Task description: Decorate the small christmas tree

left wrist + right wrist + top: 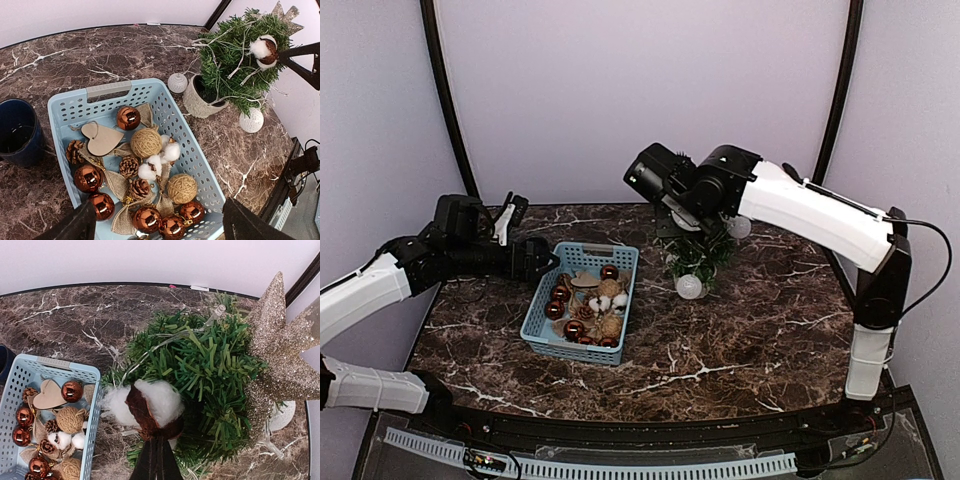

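Top external view: in the lower middle of the frame lies bare brown marble table (750, 335), veined white. Above it, left of centre, sits a light-blue perforated plastic basket (535, 335) holding shiny copper baubles, twine balls, pine cones, cotton tufts, burlap bows and a flat wooden heart. The left gripper (535, 258) reaches in from the left edge and hangs at the basket's upper left corner.

In the left wrist view its two dark fingers (75, 225) stand spread wide at the bottom corners, with nothing between them but the basket below. A dark-blue round cup (17, 132) stands at the left edge, just beside the basket.

Farther back, right of the basket, the small bushy dark-green christmas tree (698, 255) stands upright in its round white pot (197, 100), with two white balls (251, 120) near its base and a gold glitter star (280, 350) on top.

In the right wrist view the right gripper (156, 450) is pinched tight on the brown husk of a white cotton boll (155, 400), pressed against the tree's green needles at centre frame. The tree lies directly under and beyond these fingers, well apart from the left gripper.
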You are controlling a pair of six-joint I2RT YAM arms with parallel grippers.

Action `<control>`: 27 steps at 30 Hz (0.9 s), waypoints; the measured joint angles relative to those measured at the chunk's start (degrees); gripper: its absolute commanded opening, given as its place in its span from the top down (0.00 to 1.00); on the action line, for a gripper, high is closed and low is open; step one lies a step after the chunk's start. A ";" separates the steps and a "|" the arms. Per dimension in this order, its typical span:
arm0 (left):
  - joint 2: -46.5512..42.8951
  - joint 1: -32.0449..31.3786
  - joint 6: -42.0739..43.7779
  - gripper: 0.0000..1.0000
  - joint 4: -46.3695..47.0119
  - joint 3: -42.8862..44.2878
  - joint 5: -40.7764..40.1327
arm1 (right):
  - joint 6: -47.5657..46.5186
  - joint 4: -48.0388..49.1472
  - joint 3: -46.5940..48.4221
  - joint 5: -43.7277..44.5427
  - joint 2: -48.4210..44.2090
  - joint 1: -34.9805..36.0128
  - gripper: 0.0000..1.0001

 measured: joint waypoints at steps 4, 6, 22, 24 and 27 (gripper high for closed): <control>0.00 0.22 0.02 0.10 0.02 -0.11 0.02 | 0.09 -0.28 0.00 0.37 0.09 -0.04 1.00; 0.00 0.33 0.02 0.10 0.07 -0.22 0.00 | 0.31 -0.83 0.00 0.96 0.46 -0.07 1.00; 0.00 0.63 0.11 0.10 0.87 -1.07 -0.24 | 1.11 1.36 -5.79 0.04 1.92 -1.31 1.00; 0.00 0.63 0.22 0.10 0.87 -1.22 -0.31 | 1.07 1.92 -5.79 -0.44 1.75 -1.40 1.00; -0.02 0.63 0.26 0.10 0.90 -1.33 -0.44 | 0.74 2.34 -5.73 -1.44 1.33 -1.40 0.91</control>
